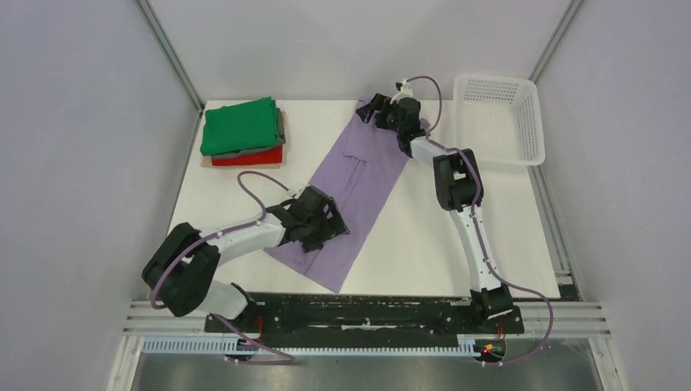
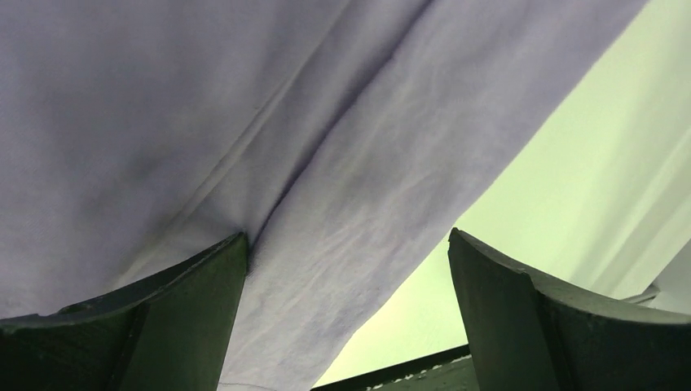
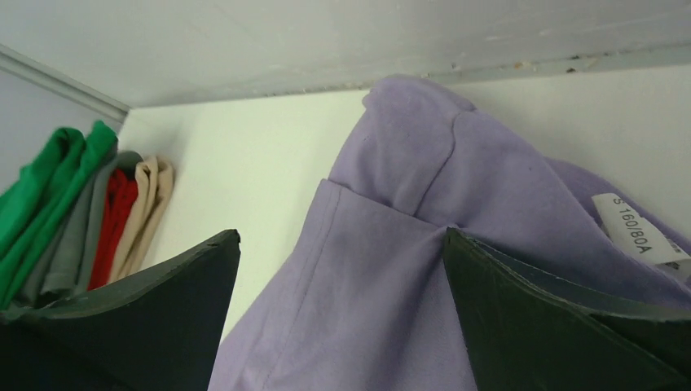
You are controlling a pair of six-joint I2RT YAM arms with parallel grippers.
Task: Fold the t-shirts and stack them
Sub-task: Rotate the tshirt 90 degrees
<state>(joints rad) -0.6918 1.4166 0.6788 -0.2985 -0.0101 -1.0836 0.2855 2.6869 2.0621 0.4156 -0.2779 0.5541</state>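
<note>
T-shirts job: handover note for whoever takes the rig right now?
Left gripper: open, low over the near part of the lavender shirt, nothing gripped.
Right gripper: open at that shirt's far, collar end, nothing gripped.
Where: the lavender shirt lies as a long diagonal strip mid-table. The folded stack sits far left, with the green shirt on top and the grey shirt, red shirt and beige shirt under it. The white basket is far right.
Done: four shirts stacked, lavender folded lengthwise.
Left: fold the strip short and put it on the stack.
</note>
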